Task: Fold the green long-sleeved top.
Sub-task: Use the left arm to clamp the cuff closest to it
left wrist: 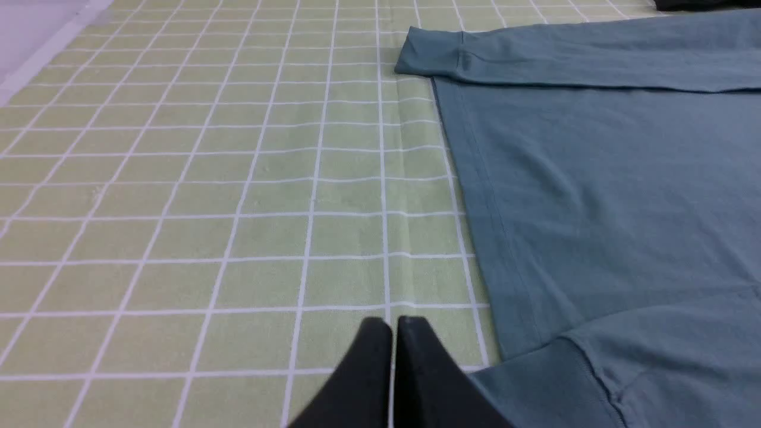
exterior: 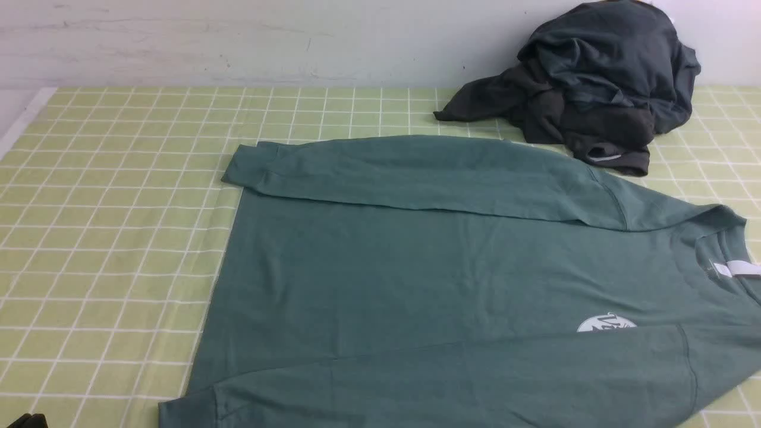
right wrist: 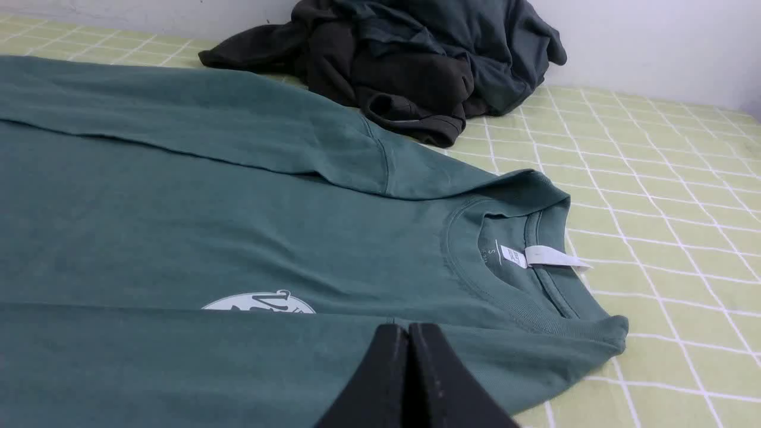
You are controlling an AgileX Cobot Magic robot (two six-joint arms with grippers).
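Note:
The green long-sleeved top [exterior: 416, 267] lies flat on the checked tablecloth, neck to the right. Its far sleeve [exterior: 416, 172] is folded across the body's far edge, and its near sleeve [exterior: 446, 380] across the near edge, half covering the white chest logo [exterior: 606, 325]. The white neck label [right wrist: 550, 257] shows inside the collar. My left gripper [left wrist: 393, 321] is shut and empty over bare cloth, just left of the near cuff [left wrist: 553, 386]. My right gripper [right wrist: 408, 326] is shut and empty over the near sleeve by the collar.
A heap of dark charcoal and slate-blue garments [exterior: 594, 89] lies at the back right against the white wall, close to the top's far shoulder. The green checked tablecloth [exterior: 107, 238] stretches left of the top. The table's left edge [exterior: 24, 119] shows at the far left.

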